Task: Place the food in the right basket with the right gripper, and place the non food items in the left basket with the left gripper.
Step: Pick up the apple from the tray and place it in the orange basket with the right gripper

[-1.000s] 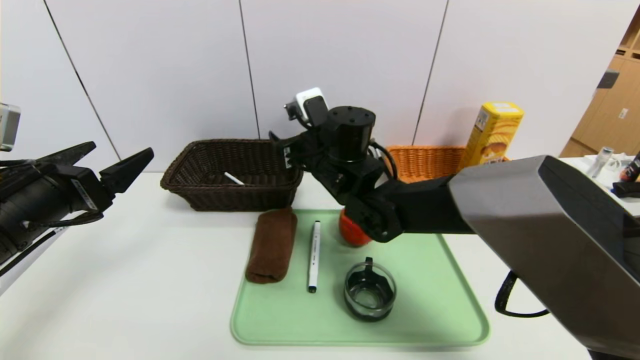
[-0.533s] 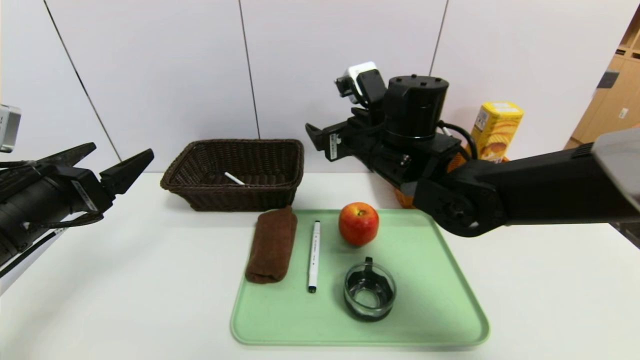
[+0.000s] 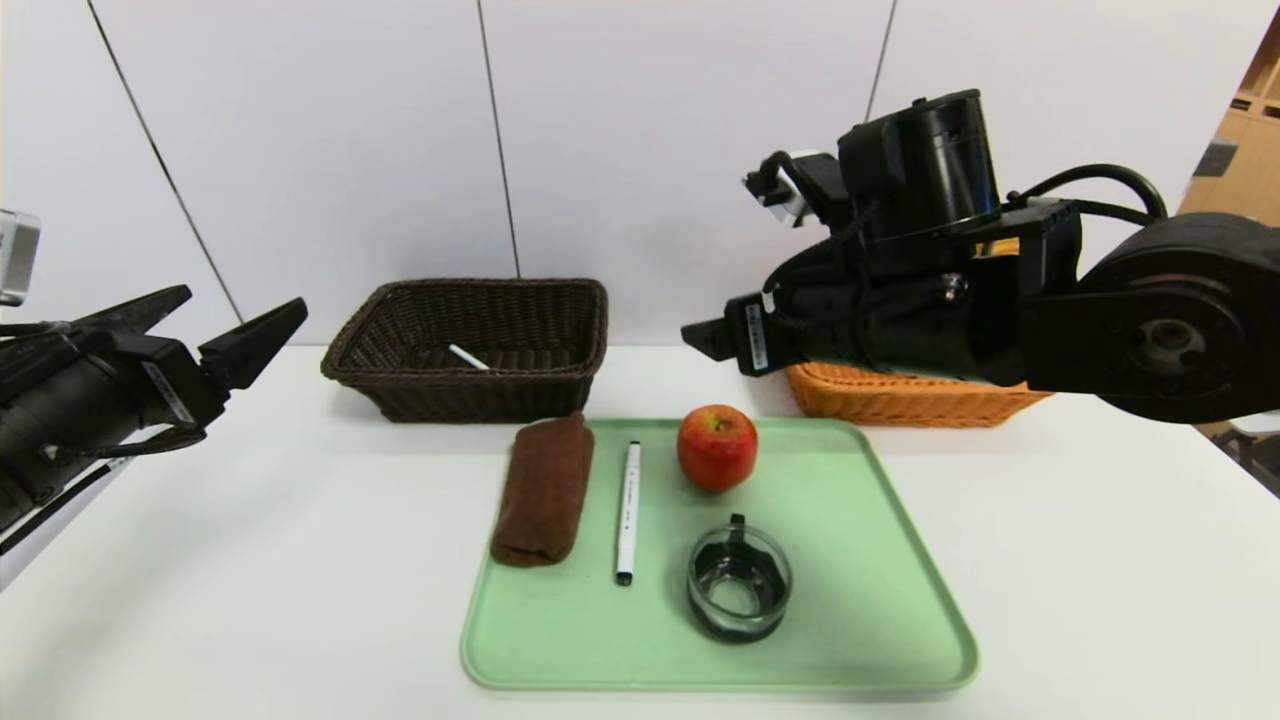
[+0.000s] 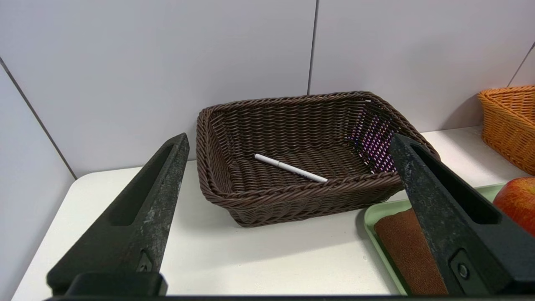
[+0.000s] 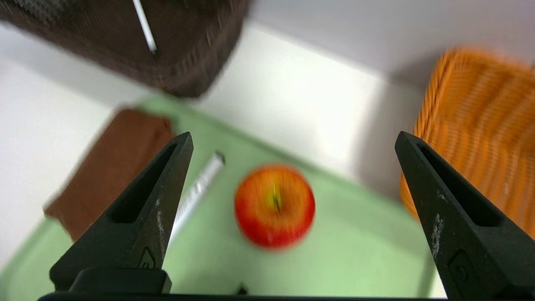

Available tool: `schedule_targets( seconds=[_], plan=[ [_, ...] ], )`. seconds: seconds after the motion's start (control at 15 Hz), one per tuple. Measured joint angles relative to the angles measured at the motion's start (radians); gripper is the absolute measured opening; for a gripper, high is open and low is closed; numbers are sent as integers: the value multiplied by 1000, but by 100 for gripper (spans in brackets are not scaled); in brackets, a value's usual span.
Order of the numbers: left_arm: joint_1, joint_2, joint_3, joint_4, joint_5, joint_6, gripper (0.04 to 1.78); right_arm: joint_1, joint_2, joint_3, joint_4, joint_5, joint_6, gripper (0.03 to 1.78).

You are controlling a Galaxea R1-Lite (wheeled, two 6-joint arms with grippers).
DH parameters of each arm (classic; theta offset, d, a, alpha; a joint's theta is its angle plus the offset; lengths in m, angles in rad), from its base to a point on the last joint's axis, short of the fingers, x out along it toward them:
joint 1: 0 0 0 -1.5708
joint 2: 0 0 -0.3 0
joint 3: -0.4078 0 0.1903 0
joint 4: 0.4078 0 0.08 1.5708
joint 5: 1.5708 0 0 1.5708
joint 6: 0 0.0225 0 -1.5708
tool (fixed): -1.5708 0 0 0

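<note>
Head view: green tray (image 3: 870, 600) sits on the white desk (image 3: 250, 600), used here as the landmark. On the tray, at its far edge, stands a red apple (image 3: 717, 446); beside the apple toward the tray's left lies a white marker pen (image 3: 627, 512), and a rolled brown cloth (image 3: 544, 490) lies over the tray's left edge. A dark glass cup (image 3: 739, 583) stands on the tray nearer than the apple. Brown basket (image 3: 470, 347) is behind the tray's left corner, with a thin white pen (image 3: 467, 357) inside. Orange basket (image 3: 905, 393) is behind the tray's right corner, mostly hidden by the right arm. Right end effector (image 3: 715, 338) hangs in the air above the tray's far edge, over the gap between the baskets, holding nothing. Left end effector (image 3: 215, 325) is parked well left of the tray, fingers spread, empty. Left wrist view: left end effector (image 4: 288, 188) fingers wide apart, nothing between them; brown basket (image 4: 309, 154) with the white pen (image 4: 290, 167) ahead, cloth (image 4: 407, 255) and apple (image 4: 516, 200) at the tray corner, orange basket (image 4: 508, 121) beyond. Right wrist view, blurred: right end effector (image 5: 292, 175) fingers spread wide and empty, apple (image 5: 274, 205) on the tray (image 5: 355, 259) below them, marker (image 5: 196, 194) and cloth (image 5: 110, 167) to one side, orange basket (image 5: 472, 125) to the other, brown basket (image 5: 167, 42) farther off.
</note>
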Motion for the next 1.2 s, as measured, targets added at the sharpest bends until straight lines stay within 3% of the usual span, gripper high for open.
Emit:
schedule_targets(
  seconds=[0.2, 0.33, 0.67, 1.2],
  plan=[
    [0, -2, 4, 0, 0, 1, 169, 11, 24, -84, 297, 5, 66, 168],
    [0, -4, 8, 0, 0, 0, 169, 18, 68, -127, 399, 7, 114, 169],
    [0, -9, 17, 0, 0, 0, 169, 22, 182, -188, 407, 9, 175, 169],
    [0, -10, 18, 0, 0, 0, 169, 8, 301, -208, 386, -6, 209, 169]
  ],
)
